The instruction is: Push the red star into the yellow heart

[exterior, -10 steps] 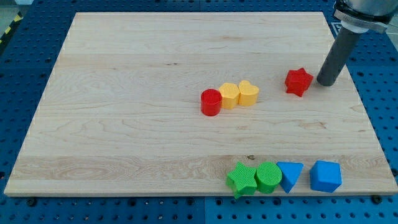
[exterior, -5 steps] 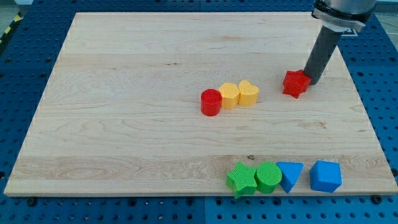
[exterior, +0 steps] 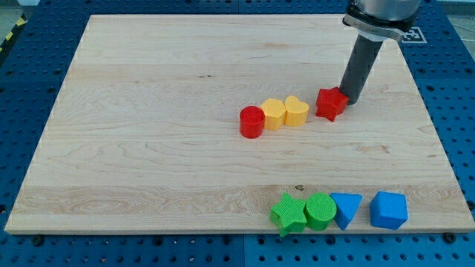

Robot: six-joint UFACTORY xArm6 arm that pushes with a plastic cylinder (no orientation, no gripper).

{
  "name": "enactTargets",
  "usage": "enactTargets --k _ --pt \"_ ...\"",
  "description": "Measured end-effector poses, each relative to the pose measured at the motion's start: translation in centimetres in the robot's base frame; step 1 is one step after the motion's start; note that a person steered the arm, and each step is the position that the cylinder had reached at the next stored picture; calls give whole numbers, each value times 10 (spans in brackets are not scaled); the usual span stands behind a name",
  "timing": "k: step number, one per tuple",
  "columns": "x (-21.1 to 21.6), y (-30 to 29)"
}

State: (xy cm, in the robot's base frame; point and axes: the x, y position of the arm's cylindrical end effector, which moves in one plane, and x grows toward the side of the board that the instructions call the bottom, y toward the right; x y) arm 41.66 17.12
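Tip (exterior: 349, 101) against star (exterior: 331, 103), near heart (exterior: 297, 111); no gripper fitted.
Risk: off-centre push spinning star past heart.

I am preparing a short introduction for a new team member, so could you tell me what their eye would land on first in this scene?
First, the dark rod coming down from the view's top right, my tip pressed against the right side of the red star, a small gap from the yellow heart. That heart ends a short row with a yellow block and a red cylinder. Along the view's bottom edge sit a green star, green cylinder and two blue blocks.
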Motion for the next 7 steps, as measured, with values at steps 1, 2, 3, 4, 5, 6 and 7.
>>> enactTargets --k 1,2,3,4,5,6,7 --pt "0 -1" --pt "1 -5" --pt "5 -13" --pt "6 -17" --pt "6 -22" --pt "6 -22" --pt "-12 -21"
